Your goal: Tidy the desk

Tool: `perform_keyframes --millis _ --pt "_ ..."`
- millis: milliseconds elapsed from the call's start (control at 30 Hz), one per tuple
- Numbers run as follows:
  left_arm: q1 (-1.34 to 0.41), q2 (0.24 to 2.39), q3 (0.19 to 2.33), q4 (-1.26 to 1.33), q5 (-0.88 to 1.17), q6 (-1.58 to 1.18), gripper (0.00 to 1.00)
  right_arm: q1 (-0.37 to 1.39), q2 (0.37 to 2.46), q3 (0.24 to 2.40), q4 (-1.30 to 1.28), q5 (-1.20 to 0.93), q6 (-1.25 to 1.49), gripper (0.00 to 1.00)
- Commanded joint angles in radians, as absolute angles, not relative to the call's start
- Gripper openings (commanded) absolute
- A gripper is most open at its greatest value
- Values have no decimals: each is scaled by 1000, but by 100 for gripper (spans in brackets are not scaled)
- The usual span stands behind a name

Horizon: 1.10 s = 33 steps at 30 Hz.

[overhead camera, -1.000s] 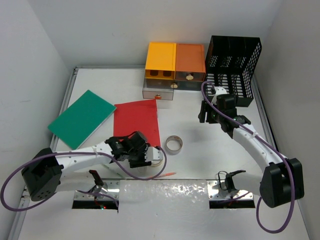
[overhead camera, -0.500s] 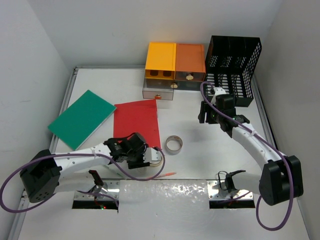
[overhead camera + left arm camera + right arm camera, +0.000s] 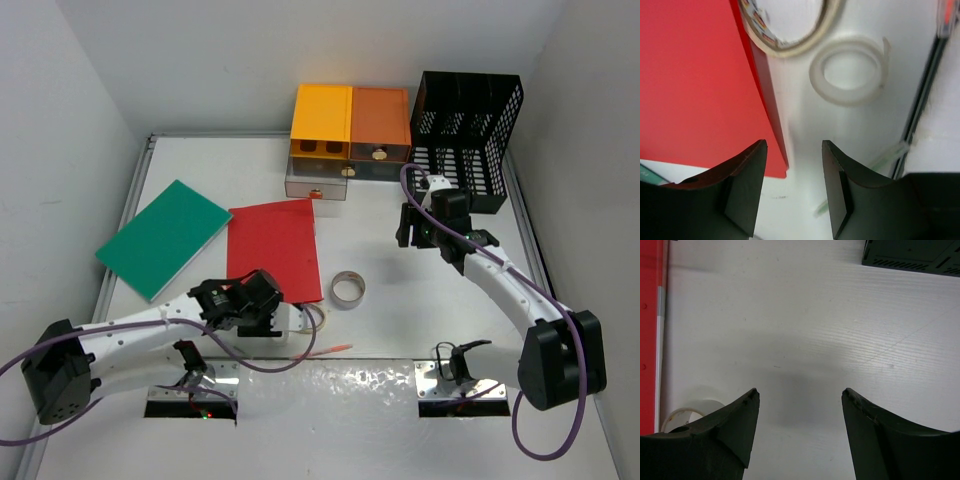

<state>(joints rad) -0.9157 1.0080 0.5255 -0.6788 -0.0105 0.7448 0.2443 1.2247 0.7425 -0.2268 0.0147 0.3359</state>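
While my left gripper (image 3: 793, 167) gapes narrowly and my right gripper (image 3: 800, 402) widely, the left wrist view, unlike the right, shows a clear ring (image 3: 816, 72) near the red folder (image 3: 695, 80).

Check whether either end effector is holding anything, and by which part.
Nothing is held. The left end effector and right end effector are both open above the flat white rectangular desk.

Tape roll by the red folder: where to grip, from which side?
From straight above, pinch the wall of the tape roll: one finger in the hole, one outside. It lies flat on the desk, hole up, rim exposed.
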Motion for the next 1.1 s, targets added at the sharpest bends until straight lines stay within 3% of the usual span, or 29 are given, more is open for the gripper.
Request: perform_keyframes --millis 0,467,767,1067 --pt "-919 974 561 -802 -18 840 46 245 1221 758 -209 3 325 65" --pt "-917 1098 525 -1051 -230 1107 40 247 1236 746 -190 -14 330 66" --pt "-919 1232 518 -1071 -180 1252 41 247 1261 744 -184 -12 319 66" --pt "-920 1325 649 -1054 37 1244 44 245 1319 756 -192 -3 296 66"
